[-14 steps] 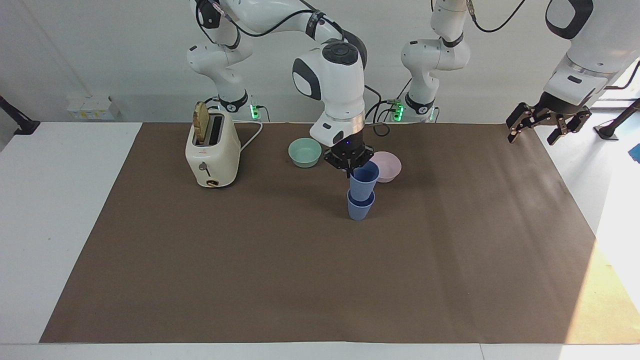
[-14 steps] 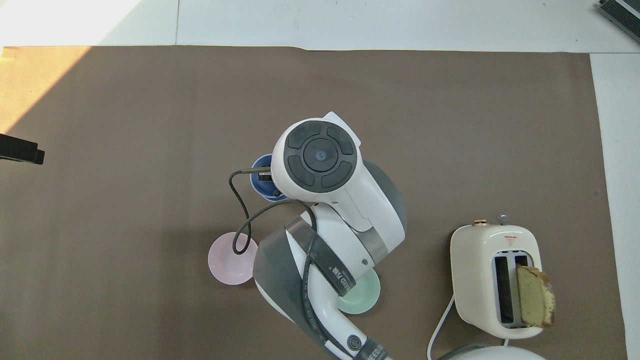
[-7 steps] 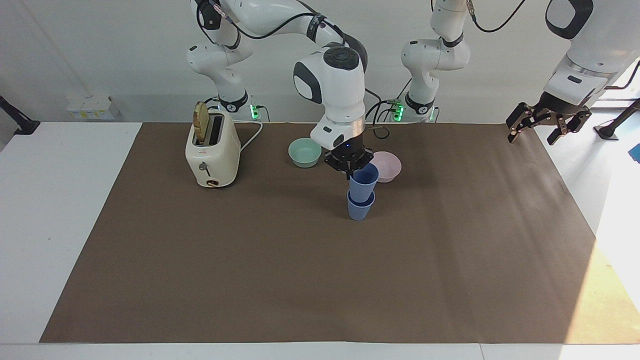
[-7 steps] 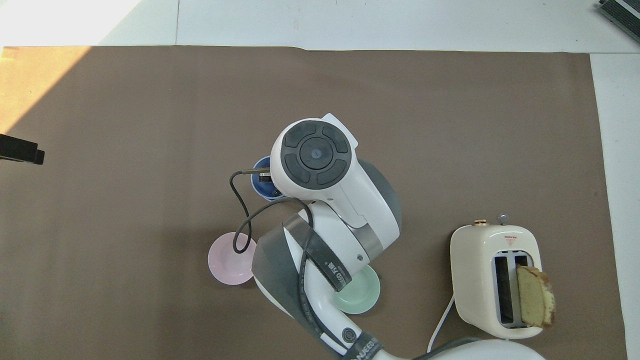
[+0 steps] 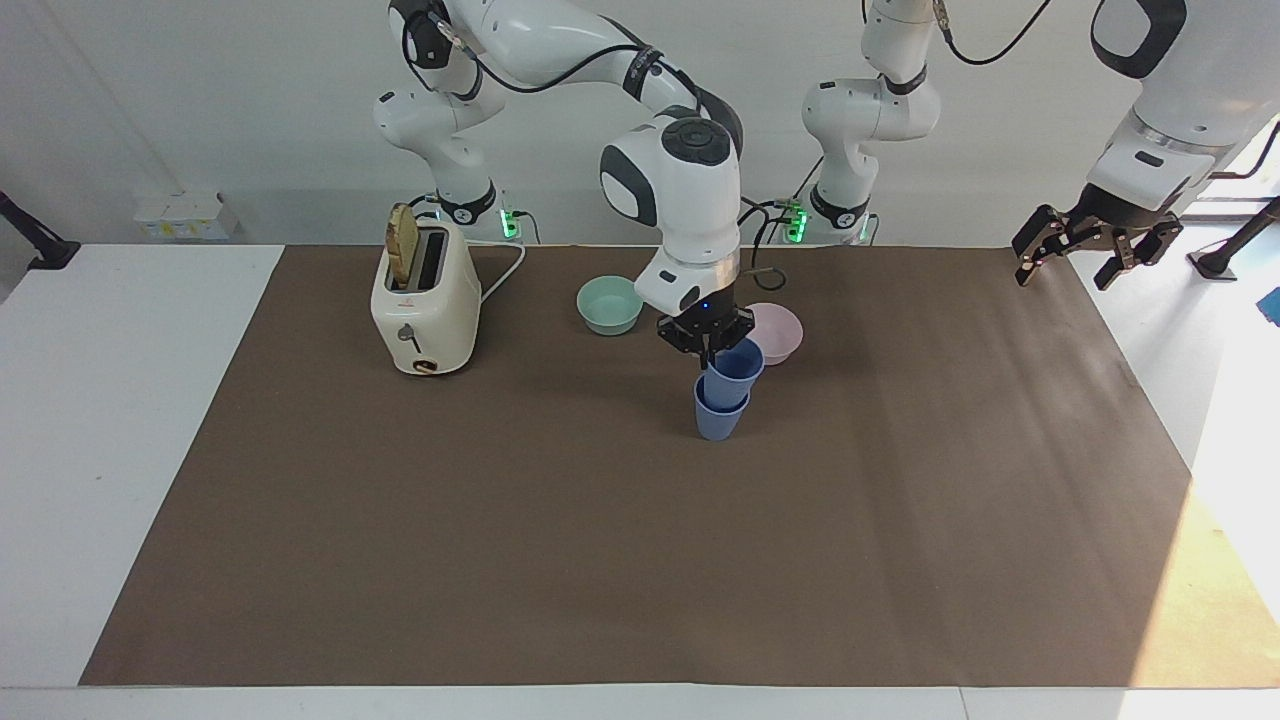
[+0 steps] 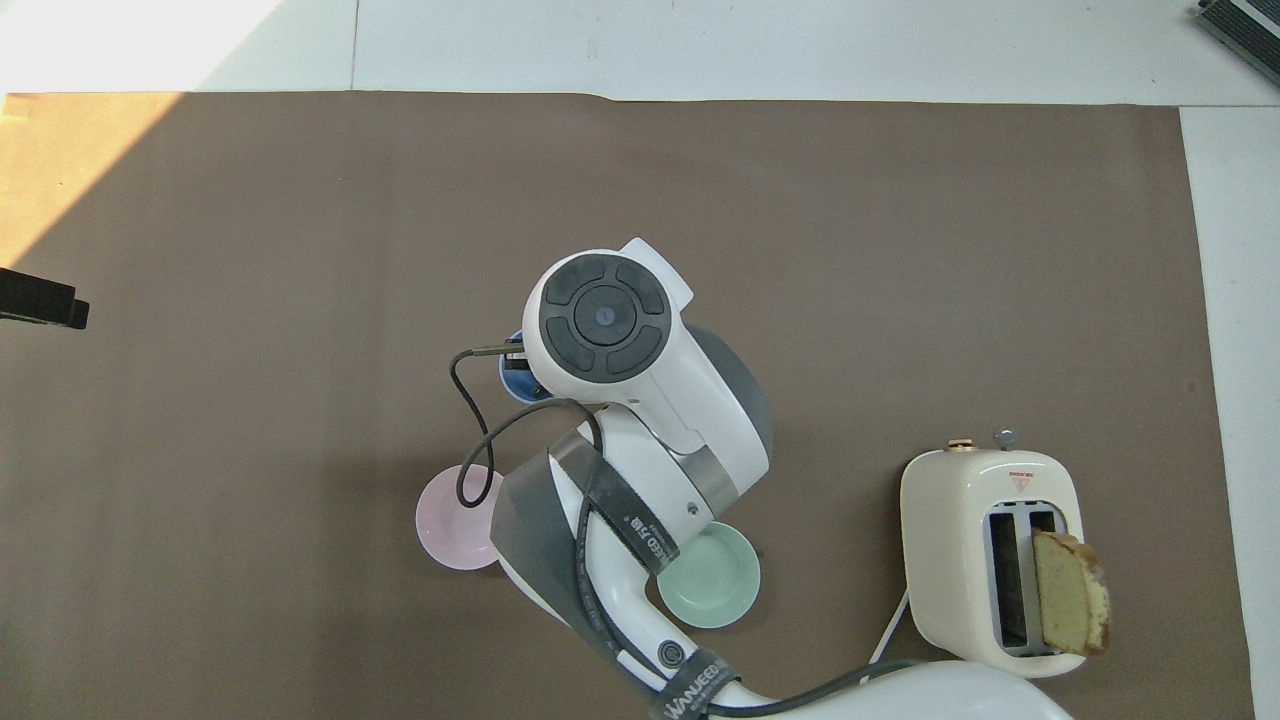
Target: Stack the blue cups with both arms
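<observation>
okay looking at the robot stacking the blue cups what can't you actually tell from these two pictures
- Overhead view: the right arm's wrist covers both cups, leaving only a sliver of blue rim, and hides the right hand entirely.
- Facing view: how deep the upper cup sits in the lower cup is hidden by the lower cup's wall.
- Facing view: the right hand grips the upper cup's rim; one finger is inside, unseen.
- Overhead view: the left hand is cut off by the edge.
</observation>
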`<state>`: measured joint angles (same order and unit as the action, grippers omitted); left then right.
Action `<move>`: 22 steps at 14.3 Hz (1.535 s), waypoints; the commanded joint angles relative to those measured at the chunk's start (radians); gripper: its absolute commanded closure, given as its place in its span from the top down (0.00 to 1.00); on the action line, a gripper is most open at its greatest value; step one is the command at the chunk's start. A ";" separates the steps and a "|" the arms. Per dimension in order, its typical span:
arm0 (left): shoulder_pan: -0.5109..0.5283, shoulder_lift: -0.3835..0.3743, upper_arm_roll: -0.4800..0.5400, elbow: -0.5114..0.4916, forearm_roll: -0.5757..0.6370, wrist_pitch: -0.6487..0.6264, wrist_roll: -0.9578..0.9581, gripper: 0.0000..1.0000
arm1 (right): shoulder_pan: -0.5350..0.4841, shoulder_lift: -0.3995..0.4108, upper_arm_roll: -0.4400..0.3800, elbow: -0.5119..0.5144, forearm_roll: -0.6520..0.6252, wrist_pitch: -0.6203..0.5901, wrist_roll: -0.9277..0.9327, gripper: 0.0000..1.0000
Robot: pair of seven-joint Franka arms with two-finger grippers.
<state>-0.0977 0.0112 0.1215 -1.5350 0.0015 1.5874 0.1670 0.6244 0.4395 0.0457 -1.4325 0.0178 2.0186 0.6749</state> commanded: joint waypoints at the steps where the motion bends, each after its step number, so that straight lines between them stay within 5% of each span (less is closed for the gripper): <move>1: 0.004 -0.013 -0.003 0.000 -0.003 -0.021 0.011 1.00 | -0.003 0.001 0.000 0.000 0.004 0.009 0.012 1.00; 5: 0.004 -0.013 -0.003 -0.002 -0.003 -0.020 0.011 1.00 | -0.017 -0.025 -0.007 0.007 -0.013 -0.078 0.009 1.00; 9: 0.004 -0.013 -0.005 -0.002 -0.003 -0.021 0.011 1.00 | -0.060 -0.126 -0.030 0.029 -0.073 -0.296 -0.170 1.00; 16: 0.003 -0.014 -0.005 -0.002 -0.003 -0.047 0.009 1.00 | -0.280 -0.278 -0.038 0.050 -0.096 -0.489 -0.601 1.00; 22: 0.003 -0.019 -0.008 0.001 -0.003 -0.093 -0.004 1.00 | -0.419 -0.308 -0.063 0.102 -0.110 -0.612 -0.624 1.00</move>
<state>-0.0977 0.0048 0.1181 -1.5350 0.0015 1.5170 0.1667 0.2657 0.1235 -0.0155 -1.3647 -0.1048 1.4472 0.0639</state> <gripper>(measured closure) 0.000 0.000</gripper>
